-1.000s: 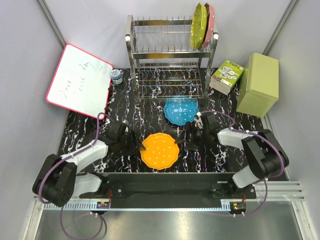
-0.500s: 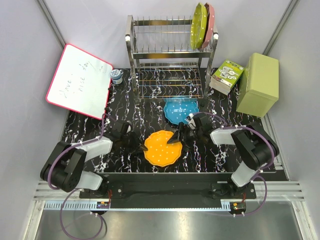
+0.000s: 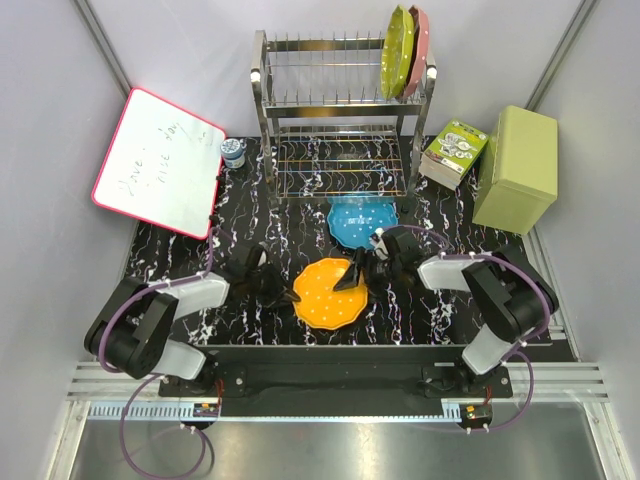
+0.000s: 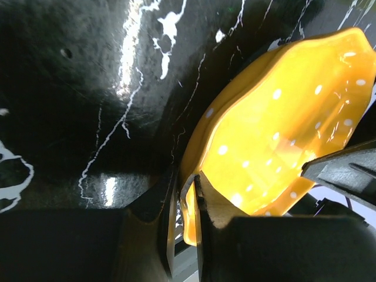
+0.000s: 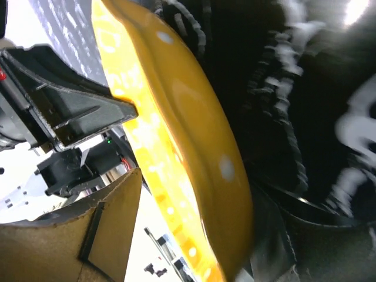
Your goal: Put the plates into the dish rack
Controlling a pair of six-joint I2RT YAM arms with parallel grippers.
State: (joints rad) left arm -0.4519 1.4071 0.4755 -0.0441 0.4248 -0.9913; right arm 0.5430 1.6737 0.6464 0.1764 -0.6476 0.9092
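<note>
2 claws flank the orange plate (image 3: 328,292) on the bench (image 3: 250,210): left claw (image 3: 292,297) pinches its rim; right claw (image 3: 351,279) straddles the opposite rim, and I cannot tell its grip. Light, stiff, slick plastic, I judge; rim holds suit.

Orange plate (image 3: 330,292) and blue plate (image 3: 362,220) before rack (image 3: 340,110)
</note>
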